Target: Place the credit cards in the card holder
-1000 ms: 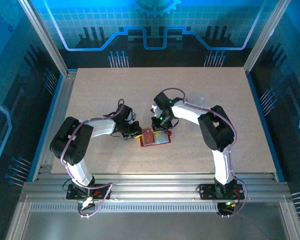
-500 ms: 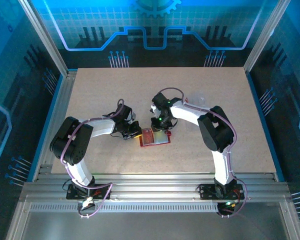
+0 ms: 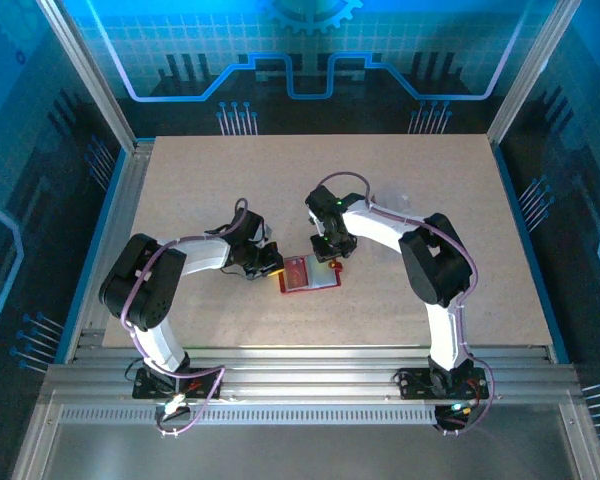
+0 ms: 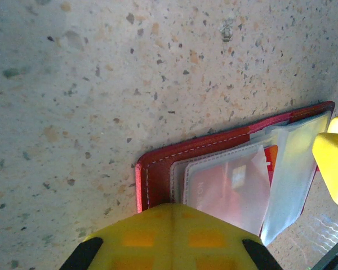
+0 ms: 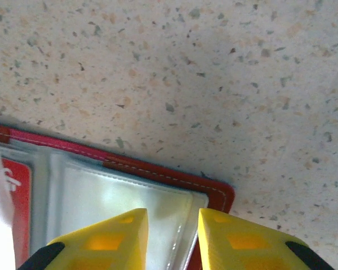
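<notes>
From above, the left claw [image 3: 271,262] and the right claw [image 3: 332,256] face each other over the speckled table [image 3: 230,180]. The red card holder [image 3: 310,275] lies open between them, at the left claw's tip and just under the right claw's.

Left wrist camera: the left claw [image 4: 169,230] is closed tight, its yellow fingers reading as one block over the card holder's [image 4: 158,169] near edge. Whether it pinches the flap, I cannot tell. Just ahead of the tip, a red card [image 4: 225,188] sits inside a clear pocket [image 4: 296,163].

Right wrist camera: the right claw [image 5: 172,222] is parted a little, with a narrow gap and nothing between its fingers. The card holder's [image 5: 158,169] corner lies directly under the tips, with bare table beyond.
</notes>
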You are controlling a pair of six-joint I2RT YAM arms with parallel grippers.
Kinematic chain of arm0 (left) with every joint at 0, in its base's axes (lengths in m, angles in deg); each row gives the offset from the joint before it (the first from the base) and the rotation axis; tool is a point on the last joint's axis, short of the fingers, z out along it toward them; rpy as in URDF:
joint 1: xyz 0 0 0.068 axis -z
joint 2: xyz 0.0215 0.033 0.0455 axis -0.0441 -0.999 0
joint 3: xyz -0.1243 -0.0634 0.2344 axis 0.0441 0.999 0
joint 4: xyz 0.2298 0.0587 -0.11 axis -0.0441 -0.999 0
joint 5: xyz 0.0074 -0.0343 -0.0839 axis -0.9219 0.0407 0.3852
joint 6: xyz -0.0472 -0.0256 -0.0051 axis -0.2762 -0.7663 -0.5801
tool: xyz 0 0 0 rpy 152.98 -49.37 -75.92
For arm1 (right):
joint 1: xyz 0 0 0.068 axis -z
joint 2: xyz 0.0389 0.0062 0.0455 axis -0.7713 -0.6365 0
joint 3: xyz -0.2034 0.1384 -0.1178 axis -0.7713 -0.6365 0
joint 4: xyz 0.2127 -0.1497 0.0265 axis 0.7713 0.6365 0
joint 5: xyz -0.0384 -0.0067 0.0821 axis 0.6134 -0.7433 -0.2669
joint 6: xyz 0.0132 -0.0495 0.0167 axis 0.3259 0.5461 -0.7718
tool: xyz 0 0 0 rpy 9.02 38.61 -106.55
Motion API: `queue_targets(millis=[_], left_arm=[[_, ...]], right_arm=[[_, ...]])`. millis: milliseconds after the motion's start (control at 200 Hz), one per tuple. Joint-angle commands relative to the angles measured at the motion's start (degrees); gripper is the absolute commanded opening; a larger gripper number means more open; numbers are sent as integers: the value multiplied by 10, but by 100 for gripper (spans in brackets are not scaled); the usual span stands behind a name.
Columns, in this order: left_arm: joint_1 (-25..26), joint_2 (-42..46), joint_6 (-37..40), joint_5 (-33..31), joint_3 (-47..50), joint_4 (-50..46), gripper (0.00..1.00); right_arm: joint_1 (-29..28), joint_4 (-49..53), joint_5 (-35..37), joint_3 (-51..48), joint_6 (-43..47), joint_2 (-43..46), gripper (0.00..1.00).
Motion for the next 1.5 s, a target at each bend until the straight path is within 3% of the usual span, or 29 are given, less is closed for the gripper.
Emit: queue_targets(millis=[0,470,685,960,1496], left_arm=[[-5,1,-2,1,16,-12,7],[-5,-3,-4,2,17,-8,7],[-5,-1,-5,3,21,-6,7],[-5,-1,-5,4,19,-6,7],[-5,-4,-4,3,19,-7,7]], right_arm=[[-15,20,26,10,9,-16,31],[-46,25,96,-7,1,-14,26],[-63,30,154,-1,-2,22,38],[-65,1,95,-4,14,26,33],[-52,3,69,-11,15,-23,28]])
